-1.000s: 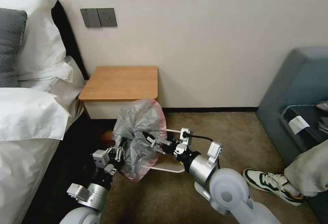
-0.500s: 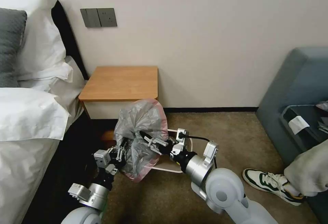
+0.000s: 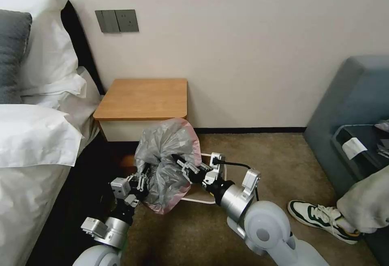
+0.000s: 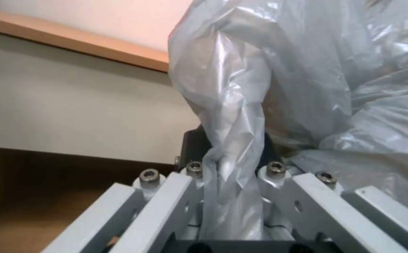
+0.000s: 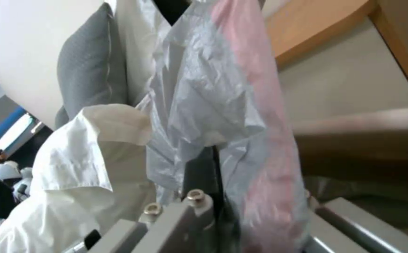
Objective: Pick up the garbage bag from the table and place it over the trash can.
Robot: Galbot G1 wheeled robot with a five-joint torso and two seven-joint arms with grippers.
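Note:
The grey crinkly garbage bag [image 3: 164, 156] with its pinkish-red rim hangs bunched between my two grippers, low in front of the table [image 3: 142, 95]. My left gripper [image 3: 142, 180] is shut on a twisted fold of the garbage bag [image 4: 234, 116], clamped between its fingers [image 4: 192, 168]. From the other side, my right gripper [image 3: 181, 163] is shut on the plastic beside the pink rim [image 5: 255, 105]. The cream trash can [image 3: 201, 200] stands on the carpet under the bag and right arm, mostly hidden; part of its rim shows.
A bed with white linen [image 3: 32, 136] lies close on the left. At the right are a blue-grey sofa [image 3: 348, 104] and a person's shoe [image 3: 320, 217]. The wall is right behind the table, and brown carpet [image 3: 263, 152] lies open between trash can and sofa.
My right arm has drawn in a little to the left. The bag's rim has shifted slightly up and right over the trash can. My left gripper keeps its hold, and my right gripper has closed on the bag.

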